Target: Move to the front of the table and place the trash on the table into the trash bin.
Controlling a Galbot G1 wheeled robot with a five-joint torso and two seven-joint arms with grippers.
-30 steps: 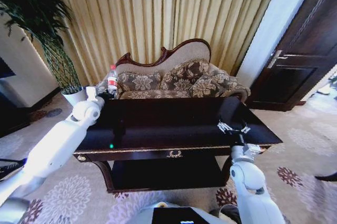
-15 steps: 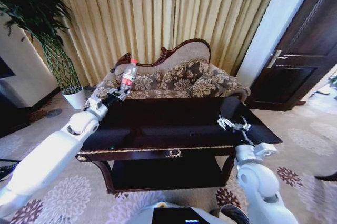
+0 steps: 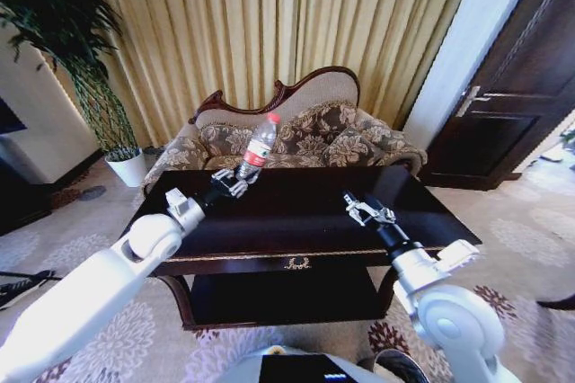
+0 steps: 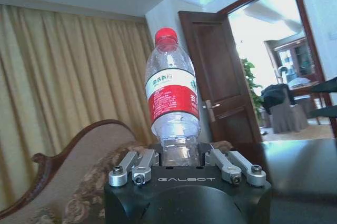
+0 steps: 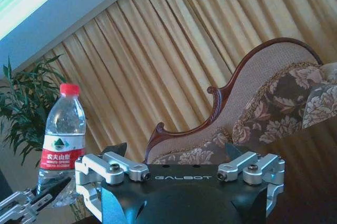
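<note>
- Left hand (image 3: 235,180) grips the bottle (image 3: 257,147) low, above the tabletop (image 3: 296,212); carry it upright and steadily.
- Right hand (image 3: 361,210) hovers open, empty; keep clear.

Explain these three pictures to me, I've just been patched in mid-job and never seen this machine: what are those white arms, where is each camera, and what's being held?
It is a two-armed wheeled robot at a dark table. One picture looks down from its head; the other two come from cameras on each wrist. The left gripper is shut on the base of a clear bottle with a red label, lifted above the tabletop. The right gripper hovers over the table's right side, open, holding nothing. Behind stand a floral sofa and curtains.
</note>
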